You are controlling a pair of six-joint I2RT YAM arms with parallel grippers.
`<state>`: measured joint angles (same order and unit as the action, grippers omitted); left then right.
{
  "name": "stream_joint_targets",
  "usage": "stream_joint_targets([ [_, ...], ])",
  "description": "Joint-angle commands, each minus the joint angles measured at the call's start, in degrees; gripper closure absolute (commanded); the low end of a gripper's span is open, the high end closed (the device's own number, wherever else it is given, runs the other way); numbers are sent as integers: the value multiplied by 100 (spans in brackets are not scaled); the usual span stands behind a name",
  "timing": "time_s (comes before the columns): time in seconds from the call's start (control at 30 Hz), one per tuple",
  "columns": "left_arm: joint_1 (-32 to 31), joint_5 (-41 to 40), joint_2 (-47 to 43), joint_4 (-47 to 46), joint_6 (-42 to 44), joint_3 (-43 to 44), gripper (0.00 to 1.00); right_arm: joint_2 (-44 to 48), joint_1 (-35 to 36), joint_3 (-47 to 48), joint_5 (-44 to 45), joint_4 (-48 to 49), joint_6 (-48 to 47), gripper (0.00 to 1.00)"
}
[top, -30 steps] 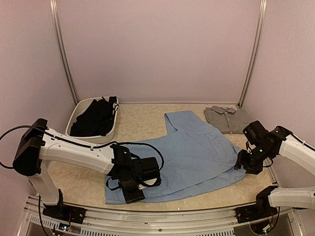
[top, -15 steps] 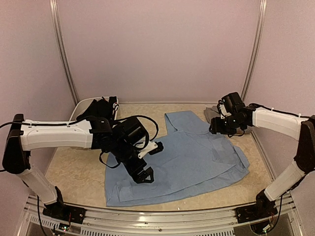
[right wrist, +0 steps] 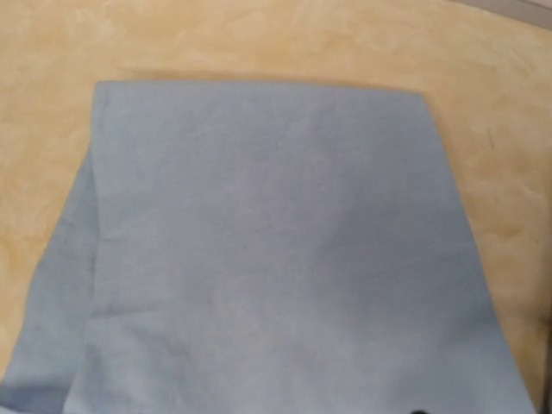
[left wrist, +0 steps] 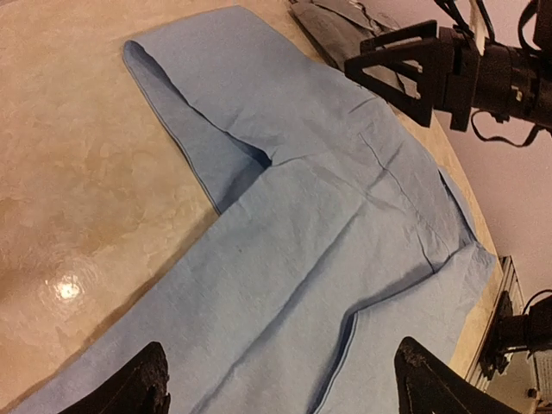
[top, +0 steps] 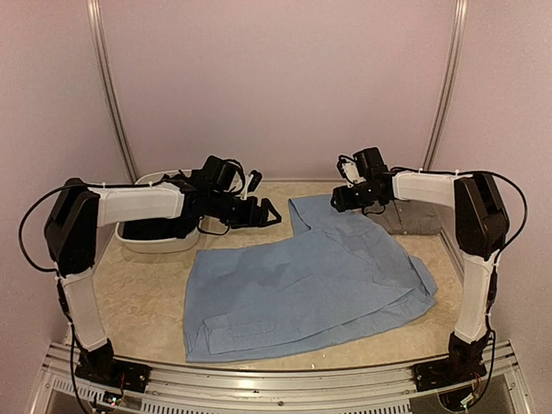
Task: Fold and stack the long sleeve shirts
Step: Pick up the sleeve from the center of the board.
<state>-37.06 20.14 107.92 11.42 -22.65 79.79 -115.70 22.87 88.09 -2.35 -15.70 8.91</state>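
Shirt, light blue, collared button-up cloth [top: 310, 289], lies spread on the beige mottled tabletop [top: 138, 302], filling centre and lower centre of the top view; one folded sleeve or flap reaches toward upper centre

Left gripper [top: 269, 214]: upper centre-left of the top view, above bare tabletop just beside the blue shirt's upper left edge, pointing right. Jaws wide apart, nothing between them. In its wrist view both fingertips [left wrist: 142, 388] sit at the bottom edge, with blue cloth [left wrist: 328, 224] below them

Right gripper [top: 336, 201]: upper centre-right of the top view, over the far end of the blue flap. In the left wrist view its jaws [left wrist: 379, 65] look parted with nothing held. Its own wrist view shows only blue cloth [right wrist: 276, 259] on the tabletop, fingers barely in frame

Grey folded collared shirt [top: 418, 220]: upper right, partly hidden by the right arm, just beside the blue shirt

White plastic tub [top: 164, 241]: upper left, behind the left arm, with black cloth [top: 147, 230] inside, mostly hidden
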Motion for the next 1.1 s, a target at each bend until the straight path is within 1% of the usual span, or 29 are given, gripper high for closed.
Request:
stream_joint_targets([
  [0.0,123,86,860,-752,-566,857,17,-297,-67,200,153,57,-144,39],
  [0.03,108,156,1046,-778,-608,1089,18,-313,-181,204,126,73,-71,39],
  [0.17,23,438,1912,-864,-901,1850,26,-483,-668,298,-622,153,51,38],
  [0.23,-25,455,2210,-911,-971,1974,27,-620,-788,411,-825,190,-124,38],
  [0.3,-46,514,2326,-1040,-1051,1937,27,-845,-880,679,-1111,43,-233,38],
  [0.5,-101,673,2324,-1350,-1100,1618,27,-1348,-1139,1147,-1644,-118,-504,39],
  [0.83,-211,738,2247,-1349,-1057,1405,26,-2096,-1286,1913,-2015,-459,-671,41],
  [1.07,-258,705,2139,-1293,-987,1313,26,-2497,-1436,2399,-2538,-770,-812,41],
])
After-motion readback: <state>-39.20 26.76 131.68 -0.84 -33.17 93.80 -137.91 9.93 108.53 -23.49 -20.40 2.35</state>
